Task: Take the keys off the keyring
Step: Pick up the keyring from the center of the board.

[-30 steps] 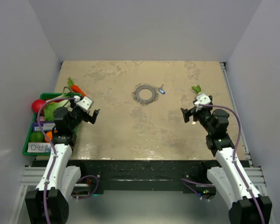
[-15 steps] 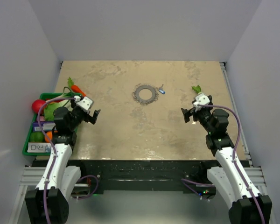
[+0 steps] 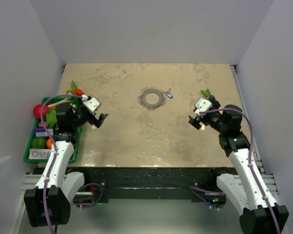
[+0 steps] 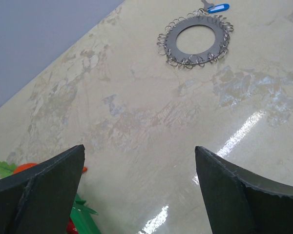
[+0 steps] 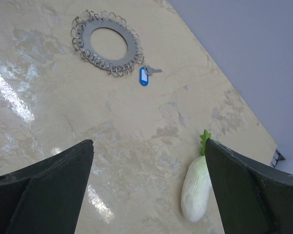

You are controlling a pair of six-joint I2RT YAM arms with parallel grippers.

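Left gripper [image 3: 98, 119] and right gripper [image 3: 193, 121] are hanging wide open, empty. Flat grey loop-fringed metal keyring [image 3: 152, 98] is lying toward the desk's [image 3: 136, 136] far edge, small blue-headed silver key [image 3: 169, 95] touching its right side. Both looking light, thin, slippery; I'd be pinching the blue head, pinning the ring.

From above, the radish [image 3: 205, 92] shows only its green leaves, the rest hidden behind the right gripper [image 3: 194, 122], and the left arm [image 3: 58, 156] covers part of the tray [image 3: 27, 155]. The key [image 5: 144, 76] lies just beside the ring [image 5: 107, 48], but whether they are linked is too small to tell.
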